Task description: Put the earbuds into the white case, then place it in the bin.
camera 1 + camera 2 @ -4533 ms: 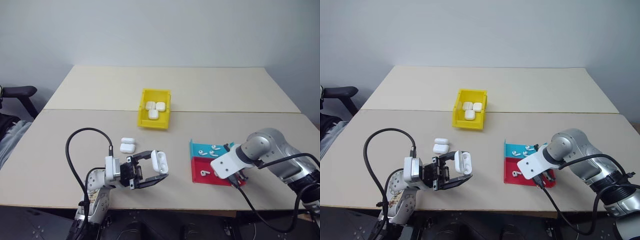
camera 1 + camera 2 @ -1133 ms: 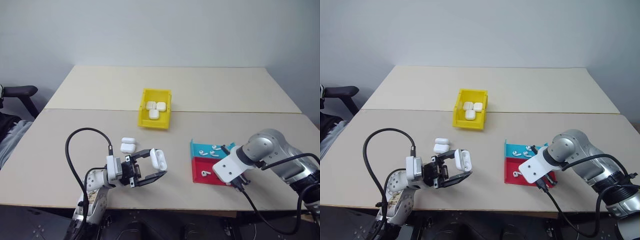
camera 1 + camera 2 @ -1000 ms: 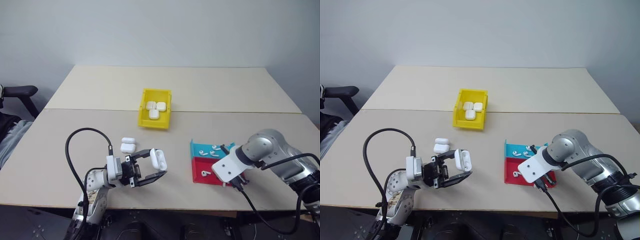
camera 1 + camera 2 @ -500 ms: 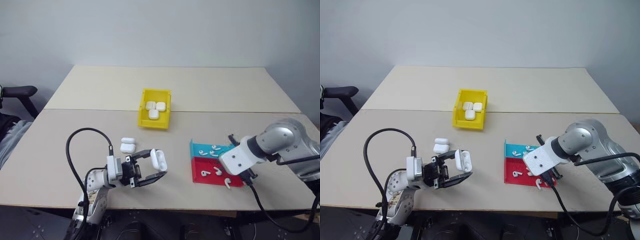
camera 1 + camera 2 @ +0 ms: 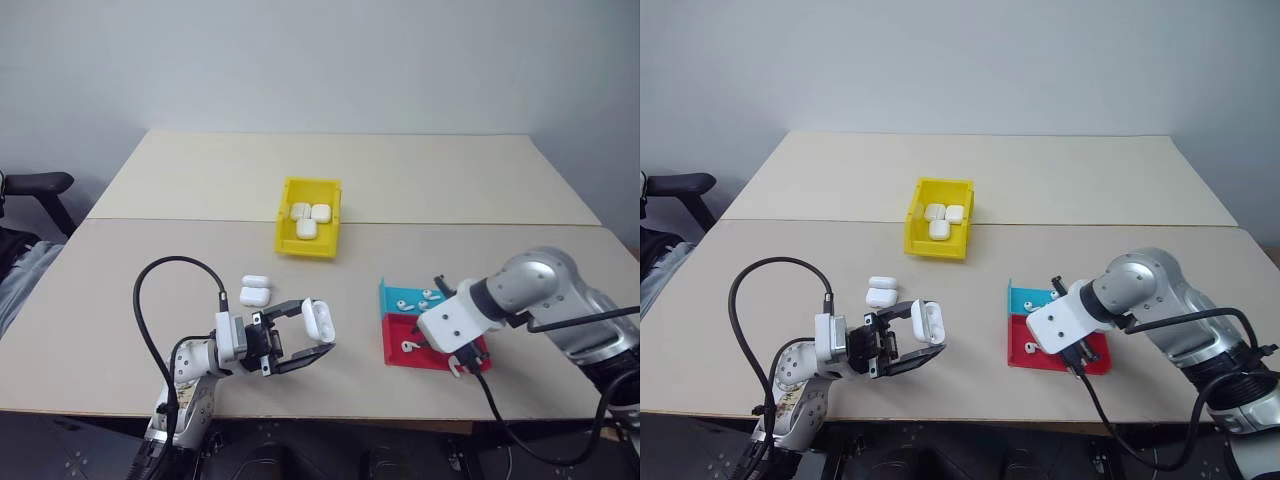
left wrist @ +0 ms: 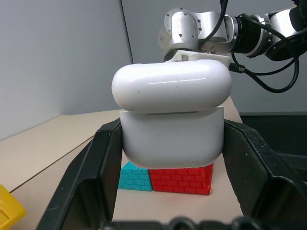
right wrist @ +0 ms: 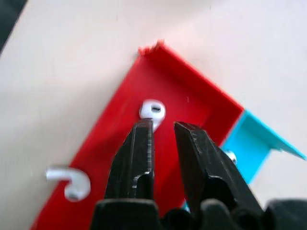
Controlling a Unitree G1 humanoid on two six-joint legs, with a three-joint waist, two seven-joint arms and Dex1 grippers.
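Note:
My left gripper is shut on the white case, holding it above the table's near edge with its lid hinged up; in the left wrist view the case sits between both fingers. My right gripper points down over the red tray, its fingers a narrow gap apart with nothing between them. One earbud lies just past its fingertips on the red tray. Another earbud rests at that tray's near edge. More earbuds lie in the teal tray. The yellow bin stands mid-table.
Three white cases lie inside the bin. One spare case sits on the table behind my left gripper. A black cable loops off the left arm. A chair armrest stands past the table's left edge.
My right hand swung out to the right, then came back left over the red tray. An earbud now shows at that tray's near edge. The left gripper and case stayed put.

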